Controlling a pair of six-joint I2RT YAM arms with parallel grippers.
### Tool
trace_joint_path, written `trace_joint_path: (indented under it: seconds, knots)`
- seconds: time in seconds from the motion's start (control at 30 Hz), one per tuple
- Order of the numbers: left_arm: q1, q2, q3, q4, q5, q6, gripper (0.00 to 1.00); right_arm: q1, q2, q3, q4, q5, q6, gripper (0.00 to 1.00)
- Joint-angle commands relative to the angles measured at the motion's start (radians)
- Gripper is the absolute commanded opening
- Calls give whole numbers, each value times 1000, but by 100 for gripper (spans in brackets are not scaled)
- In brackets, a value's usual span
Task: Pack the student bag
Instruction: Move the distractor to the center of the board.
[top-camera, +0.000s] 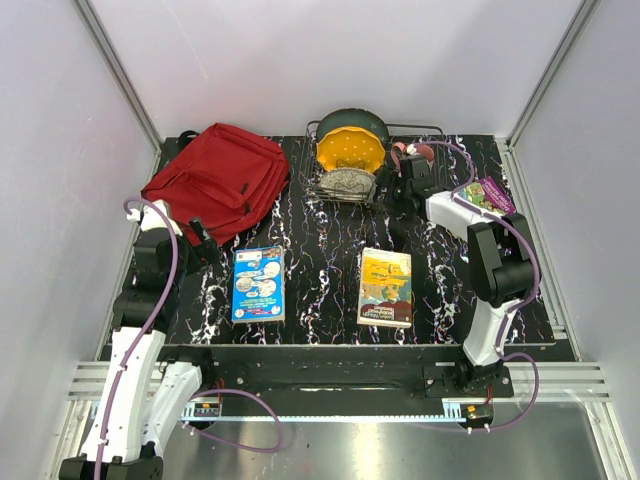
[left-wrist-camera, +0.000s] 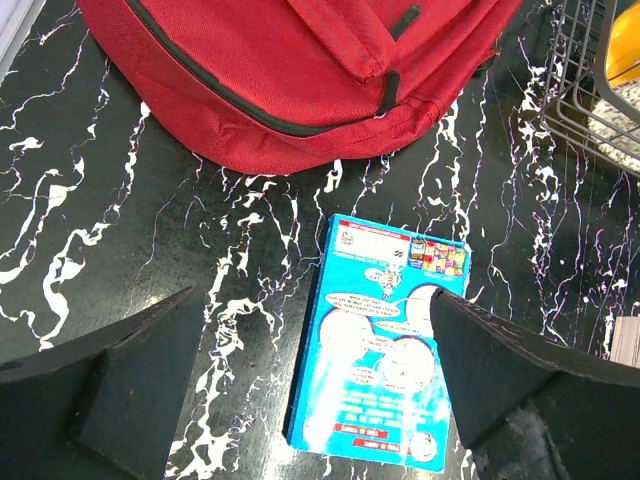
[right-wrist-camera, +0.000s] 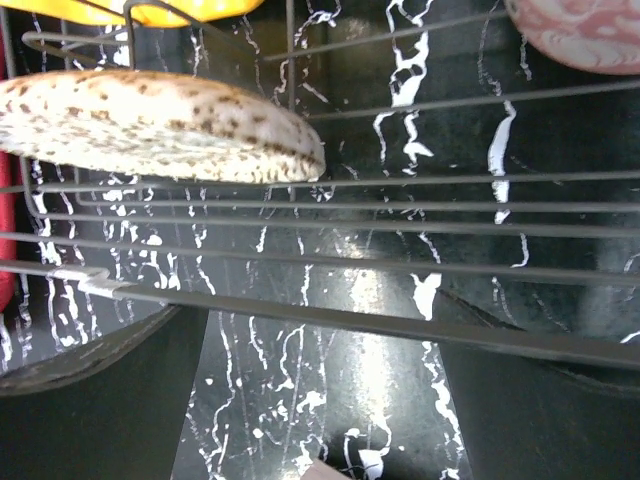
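Nothing looks packed yet, so I'd put this at the very start of the job. The student bag (top-camera: 222, 178) lies flat at the far left corner of the table (top-camera: 320, 280), a soft red fabric heap with black zips that seem to be drawn shut.

The left hand (top-camera: 200, 242) hangs just by the bag's near edge, spread wide with nothing in it. Seen from its own wrist, its dark wedge-shaped fingers (left-wrist-camera: 130, 370) stand on either side of a blue book (left-wrist-camera: 385, 350). This is a thin, glossy paperback lying flat just short of the bag's rounded hem.

The right hand (top-camera: 405, 182) is also wide open and empty, up close to the wire rack (top-camera: 340, 188) at the back. The rack's thin metal bars cross right in front of it. A speckled plate (right-wrist-camera: 150, 125) sits in the rack, with a yellow dish (top-camera: 350, 150) patterned with pale dots behind it. A yellow book (top-camera: 386, 287) lies flat mid-table, well apart from the blue one.

My guess is the bag has to be opened first. That calls for a fine pinch on a small zip pull while the floppy cloth is kept from sliding on the slick marbled top. The books after that are thin, stiff and flat, so the fingers will need to work under an edge.
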Motion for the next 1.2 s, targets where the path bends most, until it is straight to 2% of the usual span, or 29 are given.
trace_joint_path:
  seconds: [0.0, 0.07, 0.27, 0.4, 0.5, 0.73, 0.87, 0.97, 1.03, 1.17]
  knots:
    - [9, 2, -2, 32, 10, 17, 99, 12, -8, 26, 196, -33, 127, 100]
    - [12, 4, -2, 31, 10, 17, 99, 35, -32, -39, 283, -12, 158, 100]
    - [14, -8, -8, 42, 35, 23, 99, 63, 16, 11, 253, 93, 201, 100]
    - [16, -8, -13, 42, 28, 20, 99, 62, 17, 63, 230, 188, 91, 100]
    - [14, 2, -16, 42, 24, 15, 99, 49, 13, 85, 207, 197, 22, 100]
    - [16, 65, 10, 8, -36, -24, 99, 19, 33, 82, 193, 183, -7, 100]
    - [20, 120, 35, -14, -108, -86, 99, 6, 16, 70, 193, 121, -7, 100]
    - [29, 170, 58, 0, -125, -162, 99, 6, -51, -14, 251, -17, 17, 100]
    - [38, 217, 62, 17, -194, -231, 99, 6, -111, -48, 279, -138, 40, 100]
    - [132, 317, 67, 78, -200, -265, 99, 12, -220, -143, 264, -258, 86, 100]
